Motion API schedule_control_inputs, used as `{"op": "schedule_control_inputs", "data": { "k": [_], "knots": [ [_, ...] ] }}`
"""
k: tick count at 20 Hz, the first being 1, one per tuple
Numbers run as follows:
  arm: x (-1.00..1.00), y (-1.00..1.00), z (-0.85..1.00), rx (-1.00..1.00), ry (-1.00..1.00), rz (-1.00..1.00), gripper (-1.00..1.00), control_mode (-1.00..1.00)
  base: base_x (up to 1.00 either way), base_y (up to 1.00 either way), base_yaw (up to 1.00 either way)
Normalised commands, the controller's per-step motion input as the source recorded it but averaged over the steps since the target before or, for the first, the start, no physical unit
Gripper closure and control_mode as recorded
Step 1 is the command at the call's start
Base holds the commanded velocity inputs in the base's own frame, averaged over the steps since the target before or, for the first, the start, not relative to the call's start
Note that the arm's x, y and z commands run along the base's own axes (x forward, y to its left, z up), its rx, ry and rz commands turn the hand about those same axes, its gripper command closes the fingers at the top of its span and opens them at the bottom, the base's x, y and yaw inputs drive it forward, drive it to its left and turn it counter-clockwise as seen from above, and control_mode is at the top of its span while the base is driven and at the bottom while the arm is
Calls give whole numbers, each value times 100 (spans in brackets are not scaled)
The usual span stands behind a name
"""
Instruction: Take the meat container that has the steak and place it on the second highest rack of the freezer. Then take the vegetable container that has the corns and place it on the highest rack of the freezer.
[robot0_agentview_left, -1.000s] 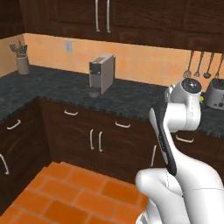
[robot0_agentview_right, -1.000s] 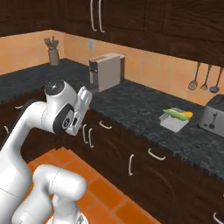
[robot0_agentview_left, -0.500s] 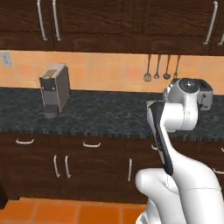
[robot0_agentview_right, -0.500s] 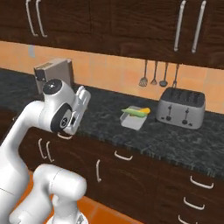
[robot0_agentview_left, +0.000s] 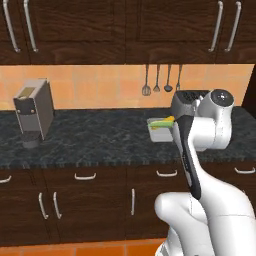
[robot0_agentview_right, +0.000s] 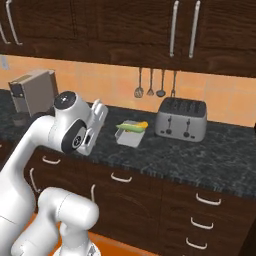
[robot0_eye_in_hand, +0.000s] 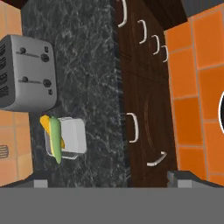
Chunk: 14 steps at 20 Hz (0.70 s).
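Two corns (robot0_agentview_right: 132, 127), one yellow and one green, lie across the far edge of the vegetable container (robot0_agentview_right: 128, 135), a short grey tray resting on the dark speckled desk (robot0_agentview_right: 200, 157). Just to its right stands a silver toaster (robot0_agentview_right: 181, 119), apart from the tray. Far left on the desk sits a grey coffee machine (robot0_agentview_left: 33, 112). Utensils (robot0_agentview_left: 161, 80) hang on the orange wall behind the tray. The jaws (robot0_eye_in_hand: 109, 177) stand spread wide and empty, held off the desk's near edge above the dark cabinet fronts (robot0_eye_in_hand: 144, 100), well apart from the tray.
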Motion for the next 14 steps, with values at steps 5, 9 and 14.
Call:
{"op": "schedule_control_inputs", "data": {
  "k": [5,9,14],
  "knots": [
    [0,0,0,0,0,0,-100,100,31,-8,-17],
    [0,0,0,0,0,0,-100,100,32,29,-29],
    [0,0,0,0,0,0,-100,100,61,51,-3]
  ]
}}
